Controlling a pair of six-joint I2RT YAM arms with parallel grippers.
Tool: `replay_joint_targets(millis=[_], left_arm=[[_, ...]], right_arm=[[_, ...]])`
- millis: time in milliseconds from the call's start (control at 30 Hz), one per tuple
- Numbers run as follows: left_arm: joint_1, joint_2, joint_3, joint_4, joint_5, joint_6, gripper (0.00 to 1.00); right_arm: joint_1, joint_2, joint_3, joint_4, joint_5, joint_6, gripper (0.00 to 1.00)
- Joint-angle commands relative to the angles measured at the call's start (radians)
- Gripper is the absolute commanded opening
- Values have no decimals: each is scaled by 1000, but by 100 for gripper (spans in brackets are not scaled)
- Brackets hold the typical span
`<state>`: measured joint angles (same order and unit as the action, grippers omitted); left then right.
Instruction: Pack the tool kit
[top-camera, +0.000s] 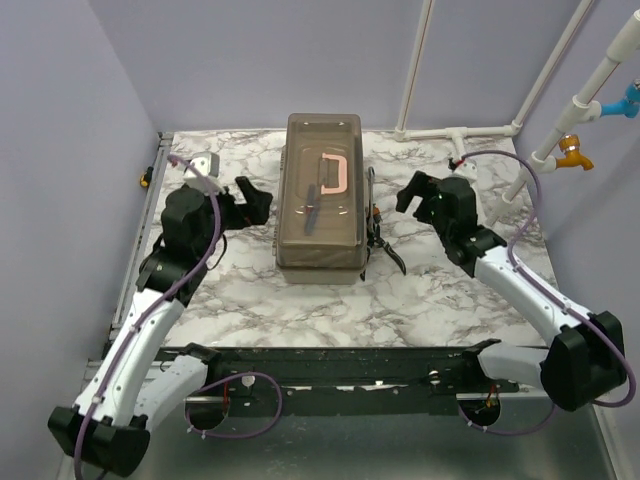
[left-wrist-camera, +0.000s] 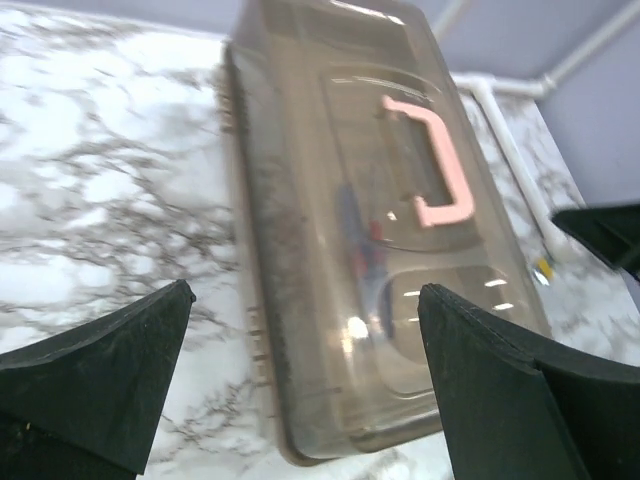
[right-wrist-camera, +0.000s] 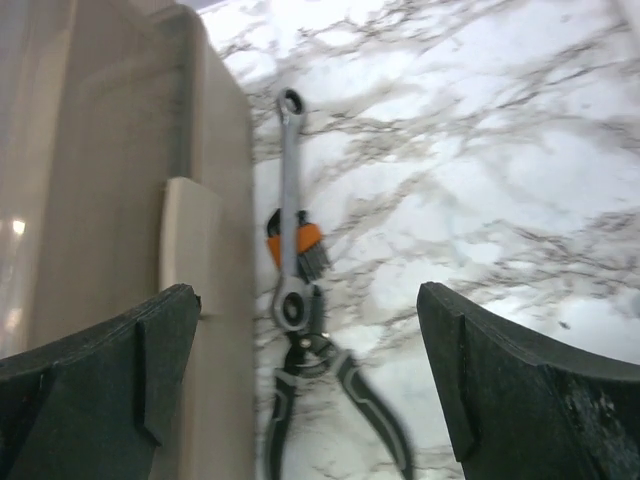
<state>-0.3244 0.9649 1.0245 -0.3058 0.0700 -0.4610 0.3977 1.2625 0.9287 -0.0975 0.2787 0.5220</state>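
Observation:
A translucent brown tool box with a pink handle stands closed in the middle of the marble table; a dark tool shows through its lid. It fills the left wrist view. A silver wrench, an orange-and-black tool and black-handled pliers lie against the box's right side; the pliers also show in the top view. My left gripper is open and empty left of the box. My right gripper is open and empty, right of the tools.
White pipes run along the back right of the table, with blue and orange fittings at the far right. A small grey device is mounted on my left gripper. A beige latch sticks out on the box's side.

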Motion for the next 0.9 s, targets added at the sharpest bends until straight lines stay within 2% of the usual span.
replay_joint_targets(millis=[0,100,200,267,333,367,433,533,633,700,767,867], left_arm=[[19,-178,-279,154,-276,21,99],[21,-272,-493,311,-397,48,99],[21,-333,-713,597,-406,141,99],[21,-336,-835,783,-441,194,98],[21,-353,-836,749,-507,172,99],[22,-355,-839,767,-476,243,98],[21,-329,-868,851,-429,372,98],[23,-232,-943,1047,-472,455,98],[39,-86,-996,1309,-466,511,98],[49,-54,-984,1329,-413,493,97],[80,-1,-995,1430,-357,504,96],[125,69,-979,1497,-286,519,95]], right_arm=[[-5,-135,-242,275,134,-189,100],[-6,-250,-444,455,108,-247,100],[-7,-332,-597,589,141,-230,100],[-7,-361,-674,675,147,-305,99],[-8,-371,-738,766,192,-359,98],[-8,-365,-758,802,212,-396,98],[-11,-318,-793,903,243,-445,97],[-21,-181,-839,1085,237,-493,97],[-36,13,-883,1408,279,-512,97],[-44,70,-876,1471,279,-512,97],[-74,131,-858,1523,259,-503,96],[-107,265,-842,1652,251,-505,95]])
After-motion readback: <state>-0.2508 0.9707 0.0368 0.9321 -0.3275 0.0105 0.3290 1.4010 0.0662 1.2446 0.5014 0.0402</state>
